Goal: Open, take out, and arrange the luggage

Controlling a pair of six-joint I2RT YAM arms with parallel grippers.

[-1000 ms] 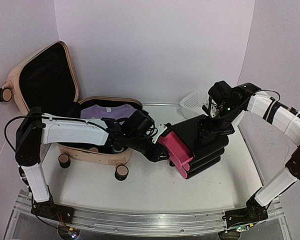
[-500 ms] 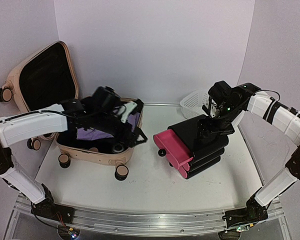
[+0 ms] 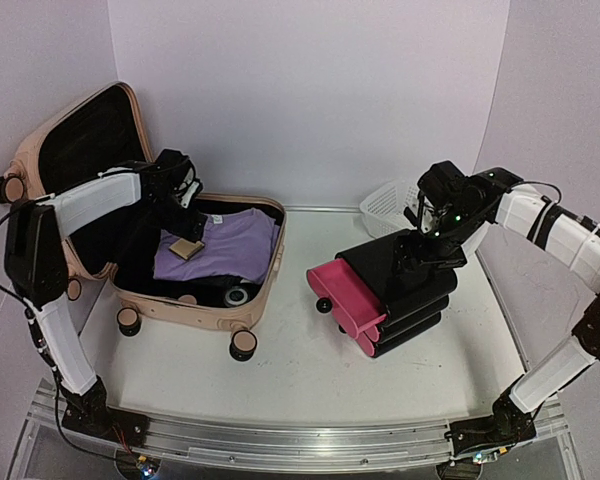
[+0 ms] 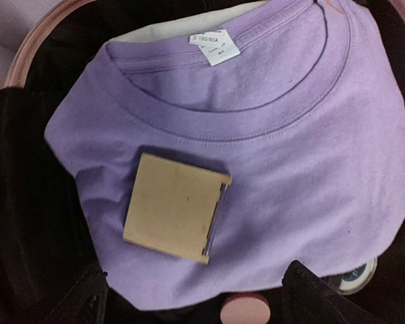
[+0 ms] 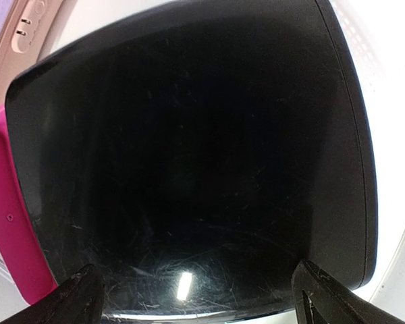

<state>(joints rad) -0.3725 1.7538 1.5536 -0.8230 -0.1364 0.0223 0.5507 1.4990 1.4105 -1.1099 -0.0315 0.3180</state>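
The luggage, a pale pink hard-shell suitcase, lies open at the left with its black-lined lid standing up against the wall. Inside it lie a folded purple T-shirt and, on the shirt, a tan square card. My left gripper hovers open above the shirt and holds nothing. Over a black drawer unit with a magenta drawer pulled out hangs my right gripper, open and empty.
A white mesh basket stands behind the black drawer unit at the back right. A dark round roll lies in the suitcase's front corner. One pink suitcase wheel juts toward the table's middle. Walls close in at the left and back.
My left arm has swung away from the magenta drawer, back left over the open suitcase, and its jaws have opened. The right arm has not moved.
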